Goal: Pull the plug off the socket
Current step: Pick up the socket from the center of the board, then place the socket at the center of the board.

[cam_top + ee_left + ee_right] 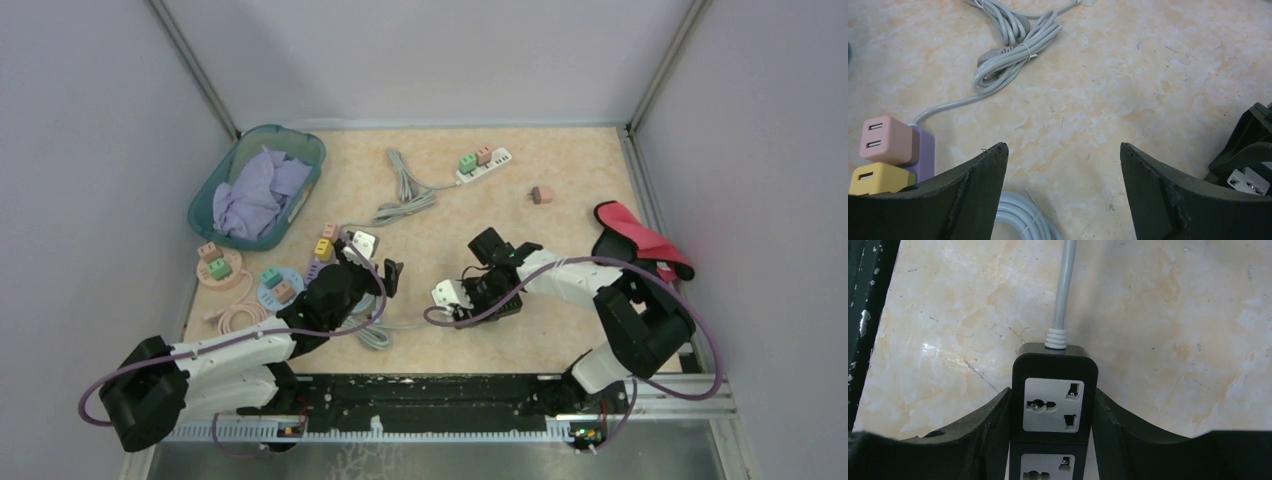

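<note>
A black power strip (1054,385) with white socket faces and a grey cord (1065,285) lies on the marbled table. My right gripper (1052,392) is shut on its sides, a finger against each edge. The two sockets in the right wrist view are empty; no plug shows in them. In the top view the right gripper (490,285) holds the strip (470,300) at table centre. My left gripper (372,268) is open and empty just left of it. In the left wrist view the left gripper (1063,147) hangs over bare table, with part of the right gripper (1245,167) at the right edge.
A purple strip (923,150) carries pink (885,140) and yellow (878,177) cube plugs. Grey cable coils (1013,55) lie nearby. A teal basket (205,200) with cloth, a white strip (483,163), a pink cube (541,194) and a red cloth (640,240) lie around.
</note>
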